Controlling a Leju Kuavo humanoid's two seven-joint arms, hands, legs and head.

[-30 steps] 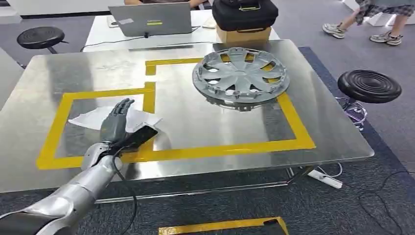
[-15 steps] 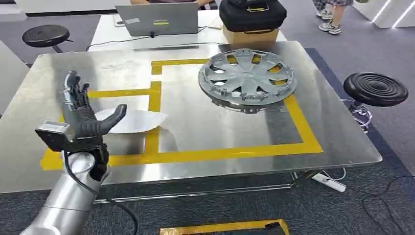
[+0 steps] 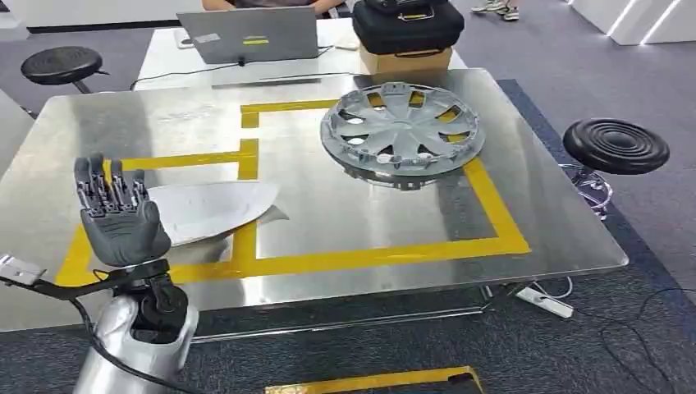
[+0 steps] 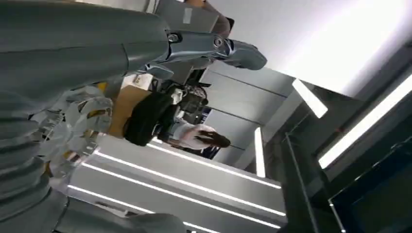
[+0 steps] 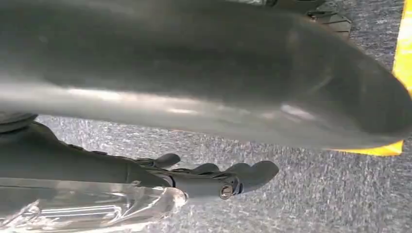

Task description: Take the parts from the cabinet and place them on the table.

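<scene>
Left hand (image 3: pixel 119 222) raised upright (fingers (image 3: pixel 105 190) apart).

Bare steel (image 3: pixel 361 205) beside hubcap (image 3: pixel 400 131)

A steel table (image 3: pixel 328 213) marked with yellow tape (image 3: pixel 361 256) stands on grey carpet (image 3: pixel 574 345). Beyond its far edge a white desk (image 3: pixel 164 57) carries a laptop (image 3: pixel 246 37), with a cardboard box (image 3: pixel 406 59) beside it. Black round stools (image 3: pixel 615 145) stand right and far left.
</scene>
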